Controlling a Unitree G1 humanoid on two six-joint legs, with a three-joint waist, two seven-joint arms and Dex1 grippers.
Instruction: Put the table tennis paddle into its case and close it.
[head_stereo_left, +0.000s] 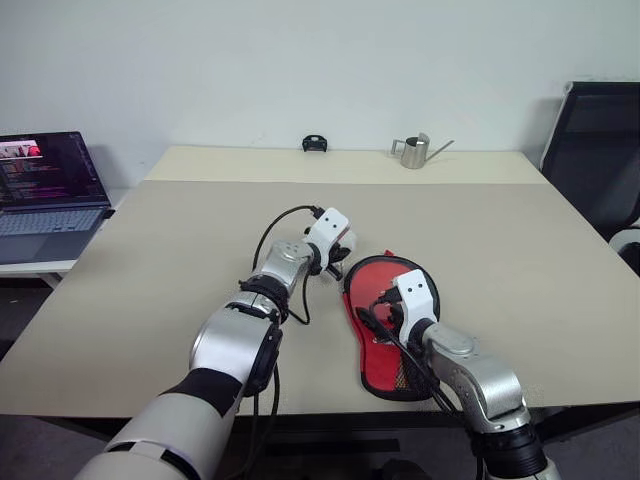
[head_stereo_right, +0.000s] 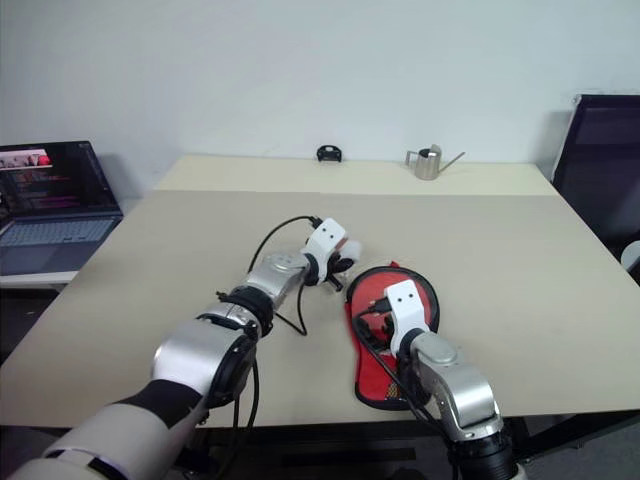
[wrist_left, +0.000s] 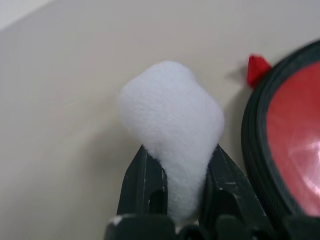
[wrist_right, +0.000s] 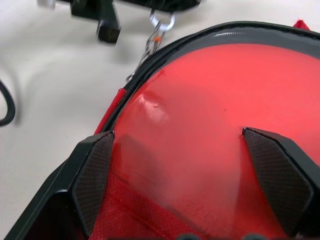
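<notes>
head eyes look down over the table (head_stereo_left: 480, 230); both wrist cameras sit close above the case (wrist_right: 250, 35).

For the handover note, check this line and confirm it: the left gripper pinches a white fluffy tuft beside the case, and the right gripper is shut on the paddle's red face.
One thing is wrong: the right gripper is open, its fingers spread wide over the paddle, as the right wrist view shows. The left gripper does pinch the white tuft beside the case.

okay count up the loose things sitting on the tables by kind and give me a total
Paddle lying in its case: 1
Case, open: 1
White fluffy piece in the left end effector: 1
Metal watering can: 1
Small black object at the far edge: 1
Laptop, side table: 1
Total: 6
</notes>
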